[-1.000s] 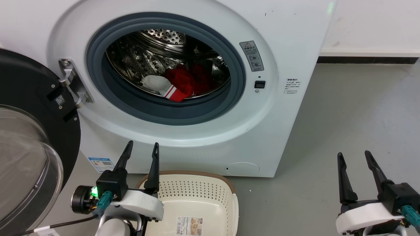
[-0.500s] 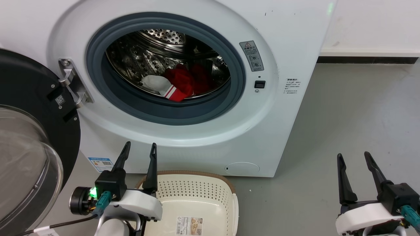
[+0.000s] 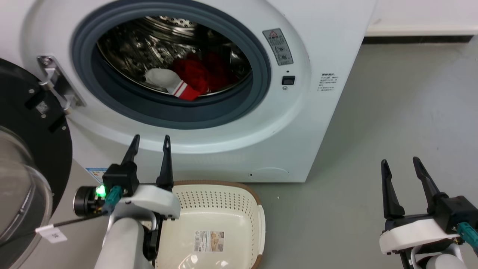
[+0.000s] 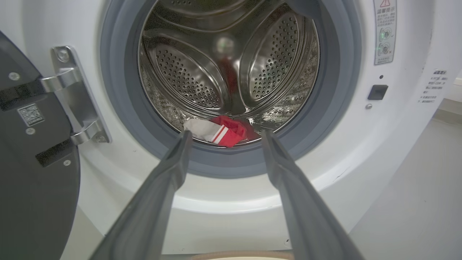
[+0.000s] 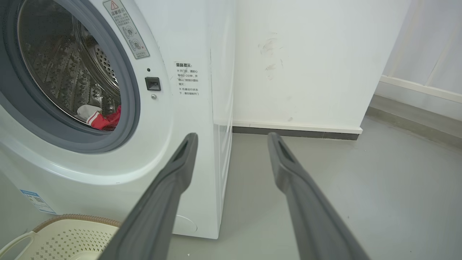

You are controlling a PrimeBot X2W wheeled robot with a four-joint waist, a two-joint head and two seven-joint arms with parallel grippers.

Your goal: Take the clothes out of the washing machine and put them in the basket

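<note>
The white washing machine [image 3: 328,48] stands with its porthole uncovered. Red and white clothes [image 3: 186,76] lie at the bottom front of the steel drum, also seen as clothes [image 4: 223,131] and clothes [image 5: 99,117]. The cream basket [image 3: 224,198] sits empty on the floor in front of the machine; a corner of the basket [image 5: 68,231] shows low in the right wrist view. My left gripper [image 3: 150,139] is open, empty, below the porthole and above the basket's left rim. My right gripper [image 3: 399,161] is open and empty over bare floor to the machine's right.
The black-framed glass door [image 3: 22,168] hangs swung out at the left, close beside my left arm. Grey floor [image 3: 392,112] stretches to the right of the machine, bounded by a white wall with a dark skirting [image 5: 296,131].
The head camera has tilted down and shifted, so the machine sits higher and further left in view. My left gripper has moved toward the porthole. The right gripper holds its pose.
</note>
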